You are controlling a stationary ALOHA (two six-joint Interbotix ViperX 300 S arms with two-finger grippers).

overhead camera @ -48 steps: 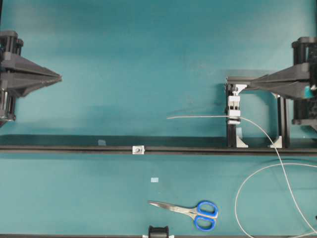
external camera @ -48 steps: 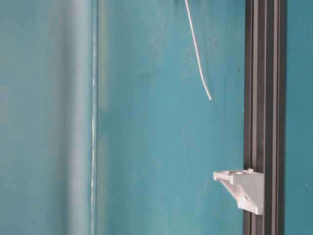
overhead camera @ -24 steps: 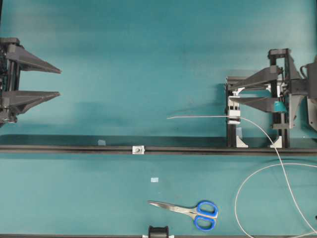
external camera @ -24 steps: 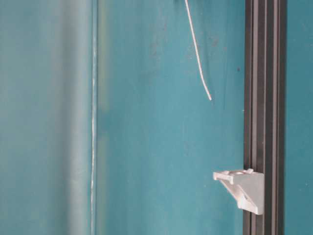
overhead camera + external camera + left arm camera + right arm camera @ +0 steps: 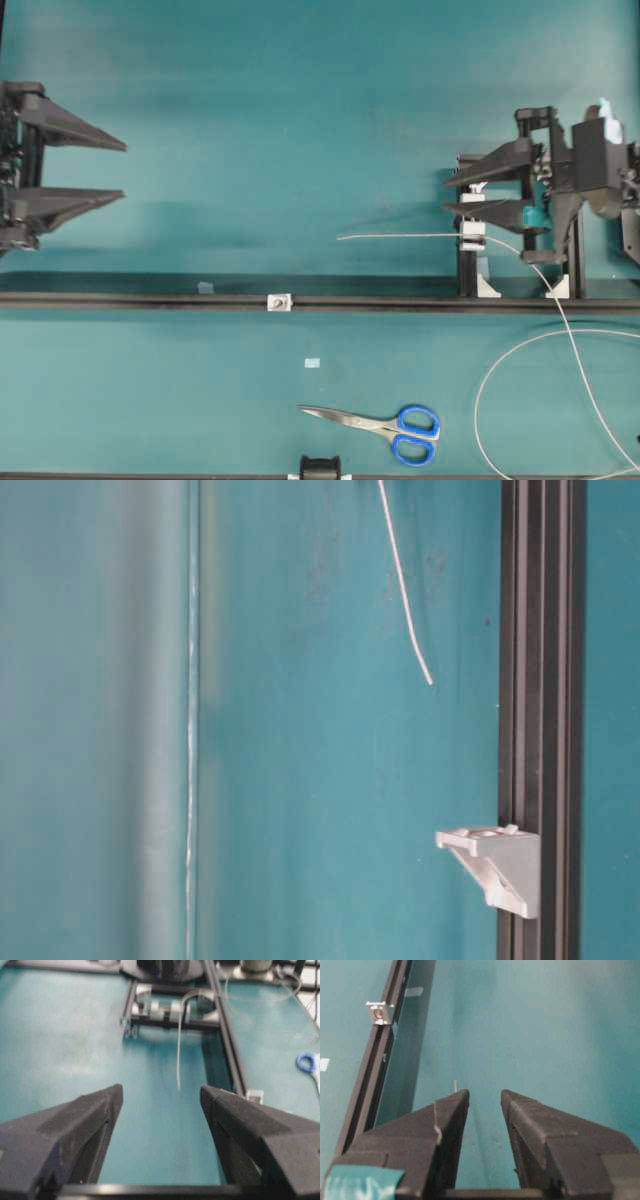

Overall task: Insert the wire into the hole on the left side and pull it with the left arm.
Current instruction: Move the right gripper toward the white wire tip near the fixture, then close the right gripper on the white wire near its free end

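Wire (image 5: 400,236) lies level above the teal surface (image 5: 300,100), its stiff tip free in the middle, held at the white clip (image 5: 472,236) on the black frame, then trailing in wide loops at lower right. Left gripper (image 5: 124,170) stands at the far left, fingers (image 5: 90,1115) parted, holding nothing. Right gripper (image 5: 450,195) sits over the clip, fingers (image 5: 445,1115) partly parted, gripping nothing. Small block with the hole (image 5: 279,301) sits on the black rail (image 5: 150,299), well apart from the wire tip. Scissors (image 5: 385,428) lie near the front edge.

Place: a robotics lab test bench.
Surface: a plain teal tabletop mat (image 5: 300,100).
Fixtures: a long black slotted aluminium rail (image 5: 150,300) crossing it; a black frame stand with white clips (image 5: 470,250).
Tools: blue-handled steel scissors (image 5: 385,427).
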